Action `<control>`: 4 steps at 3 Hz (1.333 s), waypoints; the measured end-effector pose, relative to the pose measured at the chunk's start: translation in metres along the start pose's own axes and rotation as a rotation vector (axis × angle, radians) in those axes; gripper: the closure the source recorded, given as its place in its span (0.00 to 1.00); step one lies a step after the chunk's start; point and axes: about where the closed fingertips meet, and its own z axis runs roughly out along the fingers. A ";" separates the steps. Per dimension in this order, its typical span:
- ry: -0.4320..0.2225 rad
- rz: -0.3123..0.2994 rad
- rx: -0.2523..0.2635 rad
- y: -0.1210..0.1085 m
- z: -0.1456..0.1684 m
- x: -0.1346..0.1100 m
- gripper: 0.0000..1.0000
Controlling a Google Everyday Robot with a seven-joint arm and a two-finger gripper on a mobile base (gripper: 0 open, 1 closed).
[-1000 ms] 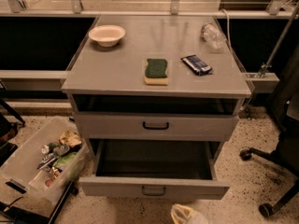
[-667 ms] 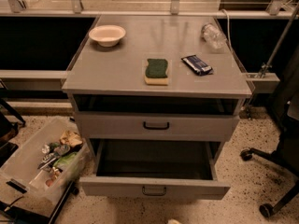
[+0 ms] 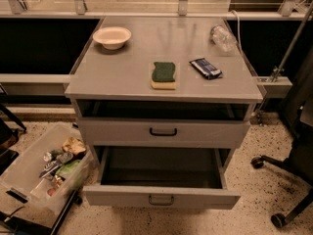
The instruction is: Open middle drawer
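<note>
Gripper outside the frame, grip state impossible to tell; middle drawer (image 3: 117,131) sits pushed in at frame centre, above bottom drawer (image 3: 112,198) pulled out, sponge (image 3: 163,74) on cabinet top (image 3: 122,67).

Found the gripper out of frame. Saw the chair (image 3: 299,153) cut by the right edge. Could not read the packet (image 3: 206,68).

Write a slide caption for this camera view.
Middle drawer looks shut above the pulled-out bottom drawer; bowl and sponge on the cabinet top; gripper out of view.
</note>
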 end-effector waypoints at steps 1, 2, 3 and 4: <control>-0.002 0.011 0.005 0.015 -0.016 0.009 0.54; -0.006 0.015 -0.010 0.023 -0.017 0.008 0.31; -0.006 0.015 -0.010 0.023 -0.017 0.008 0.08; -0.006 0.015 -0.010 0.023 -0.017 0.008 0.00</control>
